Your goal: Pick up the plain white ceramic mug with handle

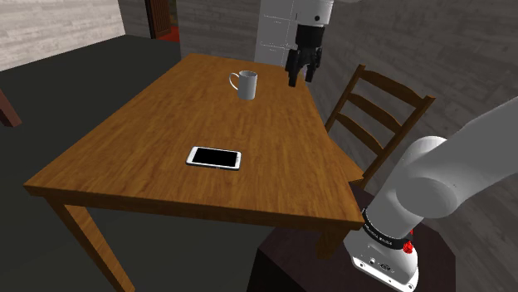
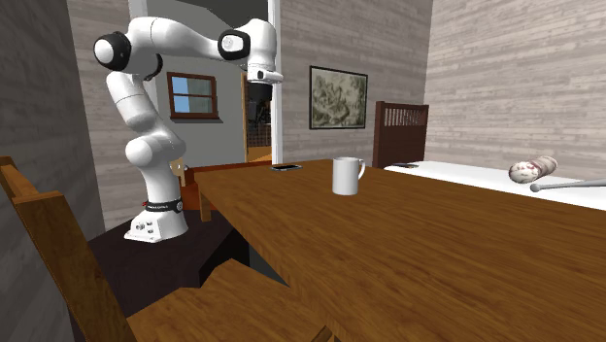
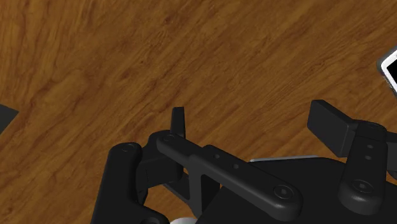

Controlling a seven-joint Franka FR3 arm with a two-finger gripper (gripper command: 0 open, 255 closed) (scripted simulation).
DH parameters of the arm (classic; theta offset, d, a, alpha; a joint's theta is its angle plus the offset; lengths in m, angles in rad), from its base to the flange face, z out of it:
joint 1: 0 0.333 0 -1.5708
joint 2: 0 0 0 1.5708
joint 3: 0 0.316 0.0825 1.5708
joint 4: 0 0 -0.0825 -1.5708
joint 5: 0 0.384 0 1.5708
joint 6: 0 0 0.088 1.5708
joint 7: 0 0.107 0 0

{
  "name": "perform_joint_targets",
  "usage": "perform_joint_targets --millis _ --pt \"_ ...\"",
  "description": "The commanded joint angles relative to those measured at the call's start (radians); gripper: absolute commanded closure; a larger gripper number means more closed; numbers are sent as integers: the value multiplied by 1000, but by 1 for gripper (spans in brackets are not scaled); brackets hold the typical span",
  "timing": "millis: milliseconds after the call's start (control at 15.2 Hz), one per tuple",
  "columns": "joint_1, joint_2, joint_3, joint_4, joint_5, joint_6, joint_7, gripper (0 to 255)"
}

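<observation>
REMOTE RIG, HOUSEHOLD TABLE: I am holding the all-black two-finger gripper point(image 1: 300, 79) above the middle of the brown wooden table point(image 1: 149, 141). Its fingers point(image 3: 178, 122) are standing spread apart, with only bare wood grain between them in the wrist view, so it is carrying nothing. The plain white cylindrical mug point(image 1: 245, 85) is standing upright on the far end. It is near the gripper but apart from it, toward the shoulder view's left, and its handle is pointing to that view's left. In the second exterior view the mug point(image 2: 347, 176) is sitting by itself on the tabletop, handle turned to that view's right. A flat white-edged phone with a black screen point(image 1: 214, 157) is lying nearer the stand, well apart from the mug. A slat-backed wooden chair point(image 1: 378, 112) is standing at the table's side on the shoulder view's right.

I am judging this to be the approach step, since the hand is neither over the mug nor down at its height. As I am reading it, the next move is calling for a shift across toward the mug. A descent would follow until the open fingers are straddling the body or rim, clear of the handle, and only then a squeeze and a lift. The risk I am watching for is a fingertip clipping the rim and tipping the mug.
</observation>
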Motion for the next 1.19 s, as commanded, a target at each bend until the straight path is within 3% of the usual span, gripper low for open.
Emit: perform_joint_targets --millis 0,660,1122 --pt "-2 72 -16 51 0 24 -22 0" --pt "-21 468 -72 433 52 44 -126 0" --pt "-70 783 -84 827 115 -35 -189 0"
